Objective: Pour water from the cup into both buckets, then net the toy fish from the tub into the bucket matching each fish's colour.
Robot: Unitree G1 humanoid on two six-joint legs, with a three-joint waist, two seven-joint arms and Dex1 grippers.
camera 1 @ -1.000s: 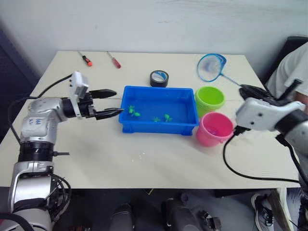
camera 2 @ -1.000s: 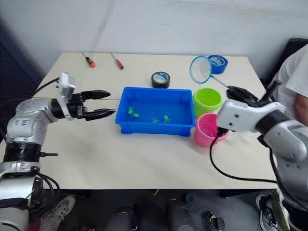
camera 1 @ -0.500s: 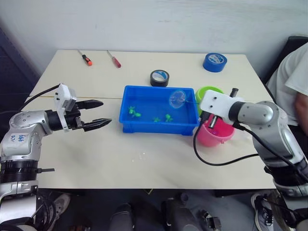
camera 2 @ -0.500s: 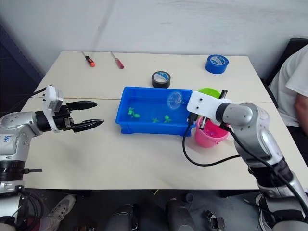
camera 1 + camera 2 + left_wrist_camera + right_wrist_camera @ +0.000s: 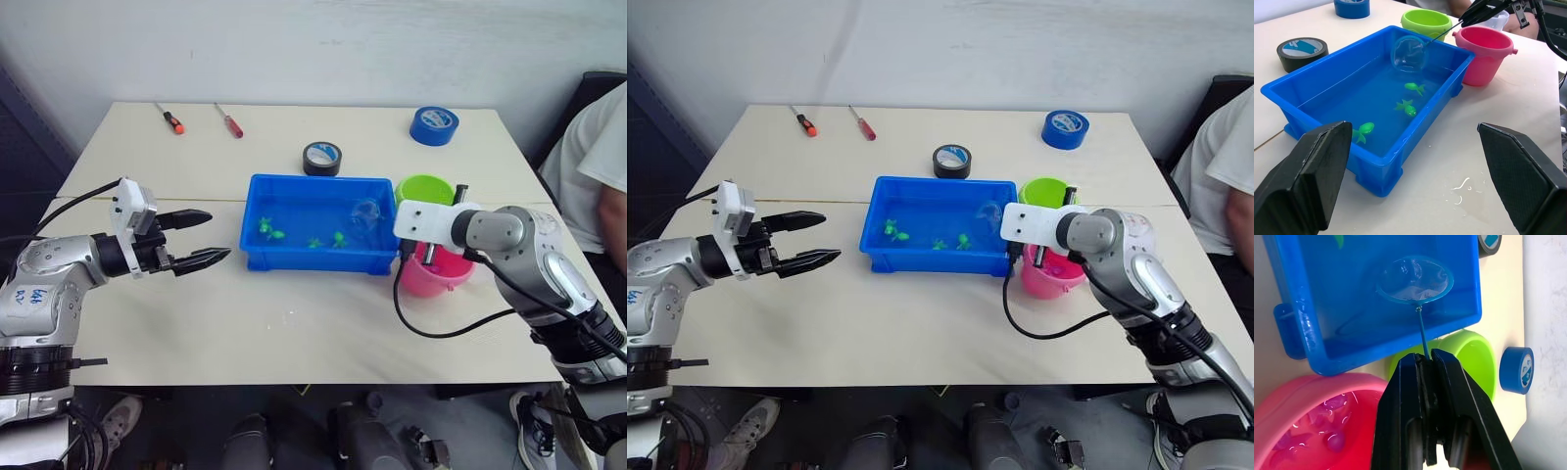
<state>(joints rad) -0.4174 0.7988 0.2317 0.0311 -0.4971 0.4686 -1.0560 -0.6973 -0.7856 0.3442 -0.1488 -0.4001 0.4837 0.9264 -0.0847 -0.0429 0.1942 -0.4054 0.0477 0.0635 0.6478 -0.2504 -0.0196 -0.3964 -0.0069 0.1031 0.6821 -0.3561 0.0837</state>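
My net is dipped in the blue tub.

The big cream table stands by a plain white wall. The tub sits in the middle, with three green toy fish in its water. The green bucket and pink bucket touch its right end. My right gripper is squeezed tight on the net stick. My left gripper hangs spread wide near the table's left edge. I can read no words on the tape rolls.
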